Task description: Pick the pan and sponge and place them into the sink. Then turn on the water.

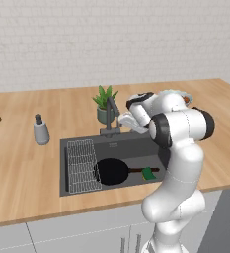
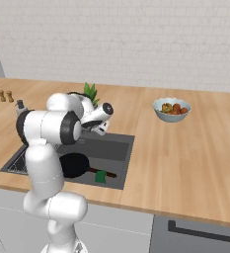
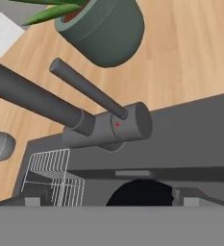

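Wooden tabletop [image 1: 27, 163] below white brick wall [image 1: 111, 34]; fingers [image 3: 108, 201] near dark grey angular faucet [image 3: 104, 126], opening indeterminable.

pan [image 1: 111, 171] and sponge [image 1: 147, 173] in sink [image 1: 63, 165], plant [image 1: 105, 103] behind

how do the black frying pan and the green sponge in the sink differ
The round, shallow black frying pan is far larger than the small rectangular green sponge. The pan lies mid-basin beside the silver wire rack, while the sponge sits at the right end, by the tip of the pan's thin dark handle. The pan is black; the sponge is green. Both rest inside the dark grey recessed sink.
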